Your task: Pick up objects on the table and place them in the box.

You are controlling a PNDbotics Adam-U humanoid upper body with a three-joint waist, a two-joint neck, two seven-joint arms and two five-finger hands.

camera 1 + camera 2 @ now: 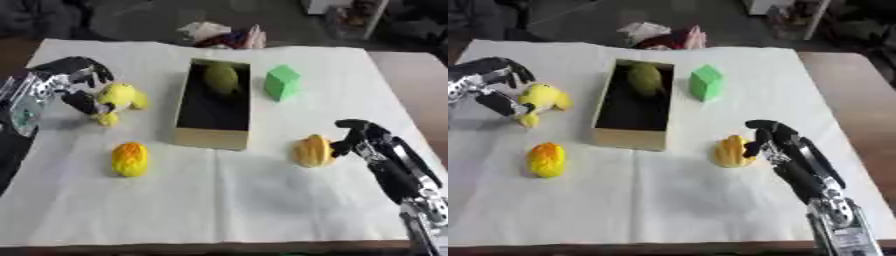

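Yellow duck toy (117, 98) sits beside my left hand (77, 82), whose wrist only the left eye shows fully.

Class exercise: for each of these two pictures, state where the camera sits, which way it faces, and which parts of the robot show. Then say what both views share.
Left eye view: in the robot's head, facing down at the table; shows the left hand open beside a yellow toy and the right hand beside a toy croissant.
Right eye view: the same head, set slightly to the right, facing down likewise; both hands show.
Shared: the box with a green fruit inside, a green block, an orange fruit.
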